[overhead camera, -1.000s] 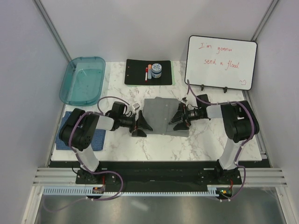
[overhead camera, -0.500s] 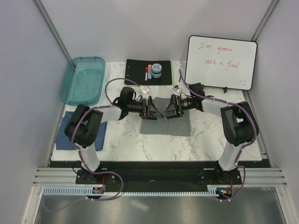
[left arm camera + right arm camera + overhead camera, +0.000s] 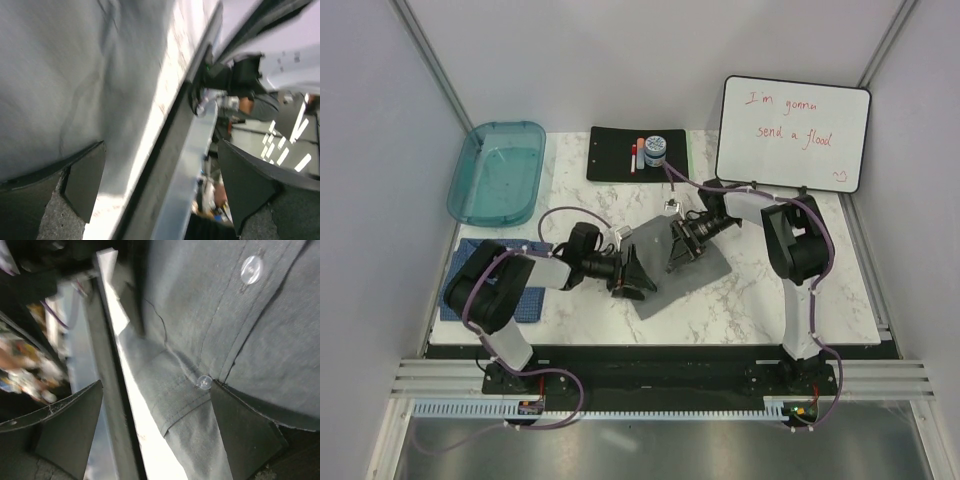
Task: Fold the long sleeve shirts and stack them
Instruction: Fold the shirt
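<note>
Grey shirt (image 3: 670,282) askew on marble table (image 3: 755,300)

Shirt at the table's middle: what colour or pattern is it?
Plain grey, no pattern; the shirt shows best in the right wrist view.

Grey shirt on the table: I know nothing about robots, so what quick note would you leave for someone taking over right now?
Left pincer: open at the near-left edge of the grey shirt, gripping nothing.
Right pincer: open over the shirt's far side, gripping nothing.
Grey shirt: folded into a compact rectangle, lying skewed mid-table.
Blue shirt: flat at the table's left edge, partly under the left arm; looks folded.
Left to do: square up the grey shirt, then stack the two shirts.
</note>
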Tool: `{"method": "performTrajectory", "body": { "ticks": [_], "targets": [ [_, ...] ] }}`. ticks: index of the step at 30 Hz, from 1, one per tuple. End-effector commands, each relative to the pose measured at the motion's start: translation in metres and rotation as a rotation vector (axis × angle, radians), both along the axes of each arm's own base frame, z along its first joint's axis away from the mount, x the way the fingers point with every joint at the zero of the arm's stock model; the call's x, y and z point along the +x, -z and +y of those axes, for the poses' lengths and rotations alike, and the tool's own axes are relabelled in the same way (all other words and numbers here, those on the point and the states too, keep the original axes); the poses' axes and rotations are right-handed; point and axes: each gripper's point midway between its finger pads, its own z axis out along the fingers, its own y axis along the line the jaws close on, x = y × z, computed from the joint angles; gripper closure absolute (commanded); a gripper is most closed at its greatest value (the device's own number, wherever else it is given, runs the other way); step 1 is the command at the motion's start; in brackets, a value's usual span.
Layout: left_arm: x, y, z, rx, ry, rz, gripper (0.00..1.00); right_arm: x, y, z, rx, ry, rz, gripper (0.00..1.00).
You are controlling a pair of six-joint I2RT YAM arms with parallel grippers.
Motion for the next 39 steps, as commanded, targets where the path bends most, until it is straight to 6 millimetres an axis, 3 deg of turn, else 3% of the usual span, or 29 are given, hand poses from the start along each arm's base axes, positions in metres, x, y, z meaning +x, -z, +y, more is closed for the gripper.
{"method": "performTrajectory", "body": {
  "ticks": [1, 3, 5, 6, 9, 11, 12, 13, 14, 15, 17, 20, 23, 27, 29, 30, 31, 35, 37, 39],
  "targets": [
    [-0.015, -0.04, 0.016, -0.064, 0.027, 0.002, 0.01, -0.012, 0.045, -0.078, -0.408, -0.384, -0.212, 0.02],
    [0.007, -0.063, 0.031, -0.092, -0.04, -0.056, 0.01, 0.014, 0.033, -0.08, -0.463, -0.507, -0.36, 0.04],
    [0.03, -0.076, 0.045, -0.081, -0.102, -0.114, 0.01, 0.029, 0.024, -0.069, -0.46, -0.545, -0.423, 0.05],
    [0.037, -0.082, 0.048, -0.082, -0.117, -0.146, 0.01, 0.041, 0.005, -0.061, -0.437, -0.543, -0.463, 0.06],
    [0.066, -0.093, 0.049, -0.036, -0.147, -0.274, 0.01, 0.049, -0.025, -0.037, -0.353, -0.477, -0.483, 0.08],
    [0.093, -0.089, 0.05, 0.007, -0.178, -0.326, 0.01, 0.041, -0.049, -0.023, -0.265, -0.423, -0.472, 0.09],
    [0.1, -0.089, 0.048, 0.007, -0.179, -0.328, 0.01, 0.033, -0.05, -0.02, -0.252, -0.385, -0.427, 0.11],
    [0.109, -0.074, 0.046, 0.023, -0.181, -0.291, 0.04, 0.028, -0.062, -0.018, -0.234, -0.358, -0.426, 0.13],
    [0.119, -0.078, 0.043, 0.019, -0.187, -0.299, 0.07, 0.021, -0.066, -0.014, -0.202, -0.328, -0.395, 0.15],
    [0.125, -0.079, 0.039, 0.002, -0.183, -0.317, 0.14, 0.012, -0.057, -0.013, -0.207, -0.269, -0.325, 0.21],
    [0.135, -0.069, 0.032, -0.002, -0.166, -0.295, 0.22, -0.002, -0.07, -0.007, -0.138, -0.229, -0.295, 0.25],
    [0.138, -0.056, 0.021, -0.012, -0.131, -0.255, 0.38, -0.018, -0.063, -0.001, -0.087, -0.138, -0.172, 0.38],
    [0.144, -0.044, 0.022, 0.023, -0.165, -0.237, 0.39, -0.033, -0.033, -0.005, -0.095, -0.102, -0.066, 0.46],
    [0.165, -0.037, 0.038, 0.168, -0.249, -0.327, 0.16, -0.04, 0.036, -0.032, -0.261, -0.162, -0.007, 0.5],
    [0.166, -0.035, 0.045, 0.221, -0.246, -0.36, 0.09, -0.039, 0.051, -0.056, -0.315, -0.241, -0.03, 0.53],
    [0.164, -0.037, 0.048, 0.241, -0.227, -0.39, 0.01, -0.041, 0.059, -0.066, -0.337, -0.275, -0.009, 0.53],
    [0.162, -0.038, 0.05, 0.253, -0.22, -0.4, 0.01, -0.041, 0.061, -0.079, -0.369, -0.308, -0.011, 0.53],
    [0.142, -0.028, 0.066, 0.364, -0.141, -0.401, 0.01, -0.047, 0.027, -0.117, -0.36, -0.53, -0.058, 0.51],
    [0.145, -0.025, 0.071, 0.403, -0.12, -0.428, 0.01, -0.034, 0.01, -0.122, -0.4, -0.538, -0.158, 0.51],
    [0.147, -0.023, 0.071, 0.405, -0.109, -0.426, 0.01, -0.013, -0.014, -0.115, -0.395, -0.508, -0.274, 0.49]
  ]
}}
